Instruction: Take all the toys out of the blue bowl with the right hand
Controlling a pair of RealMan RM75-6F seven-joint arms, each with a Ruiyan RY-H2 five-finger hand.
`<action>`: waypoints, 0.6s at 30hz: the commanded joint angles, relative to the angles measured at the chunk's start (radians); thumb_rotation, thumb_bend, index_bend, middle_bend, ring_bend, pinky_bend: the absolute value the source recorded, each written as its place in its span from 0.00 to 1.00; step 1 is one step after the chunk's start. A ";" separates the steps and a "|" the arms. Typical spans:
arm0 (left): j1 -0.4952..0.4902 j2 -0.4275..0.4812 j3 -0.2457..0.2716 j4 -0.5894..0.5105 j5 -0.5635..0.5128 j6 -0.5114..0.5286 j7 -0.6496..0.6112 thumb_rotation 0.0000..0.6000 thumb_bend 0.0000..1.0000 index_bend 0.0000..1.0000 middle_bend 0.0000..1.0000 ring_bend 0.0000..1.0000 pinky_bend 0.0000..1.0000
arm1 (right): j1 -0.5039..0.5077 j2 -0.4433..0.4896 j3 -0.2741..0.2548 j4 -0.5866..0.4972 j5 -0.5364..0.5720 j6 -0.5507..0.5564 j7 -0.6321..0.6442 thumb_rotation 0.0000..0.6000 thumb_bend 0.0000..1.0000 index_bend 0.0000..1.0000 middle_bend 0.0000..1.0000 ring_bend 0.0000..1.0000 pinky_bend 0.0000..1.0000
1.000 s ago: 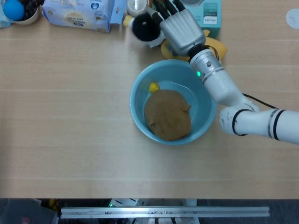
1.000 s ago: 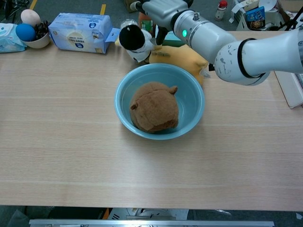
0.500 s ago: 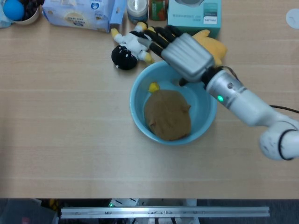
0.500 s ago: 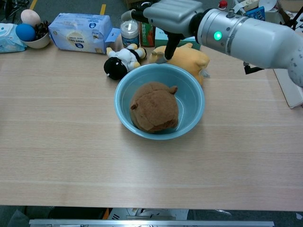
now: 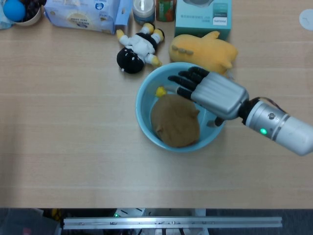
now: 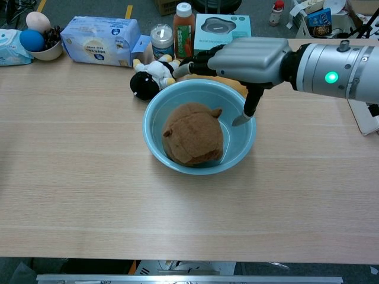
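Note:
The blue bowl (image 5: 145, 115) (image 6: 155, 137) stands mid-table. Inside lie a brown plush toy (image 5: 174, 120) (image 6: 192, 134) and a small yellow toy (image 5: 160, 91) by the far rim. My right hand (image 5: 208, 90) (image 6: 243, 58) hovers open over the bowl's right side, fingers spread toward the left and thumb pointing down, holding nothing. A black-and-white plush toy (image 5: 137, 47) (image 6: 150, 78) lies on the table just beyond the bowl's left rim. A yellow plush toy (image 5: 205, 50) lies behind the bowl. My left hand is out of sight.
Along the far edge stand a tissue pack (image 6: 100, 39), a jar (image 6: 161, 40), an orange bottle (image 6: 184, 22) and a teal box (image 6: 221, 27). A small bowl with a blue ball (image 6: 32, 41) sits at the far left.
My right hand let go of the black-and-white plush toy beside the bowl, then swung back toward me and now hovers open over the bowl's right side.

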 commanded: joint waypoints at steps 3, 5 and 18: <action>0.002 0.008 0.001 -0.008 -0.014 0.000 0.009 1.00 0.42 0.05 0.08 0.05 0.13 | 0.001 -0.013 -0.030 -0.002 -0.097 -0.040 0.038 1.00 0.00 0.00 0.00 0.00 0.11; 0.002 0.009 0.003 -0.012 -0.014 0.001 0.010 1.00 0.42 0.05 0.08 0.05 0.13 | 0.010 -0.029 -0.035 0.002 -0.115 -0.053 0.030 1.00 0.00 0.00 0.00 0.00 0.11; 0.012 0.017 0.011 0.000 -0.014 0.007 -0.017 1.00 0.42 0.05 0.08 0.05 0.13 | 0.078 -0.148 -0.043 0.055 -0.011 -0.077 -0.174 1.00 0.00 0.00 0.00 0.00 0.11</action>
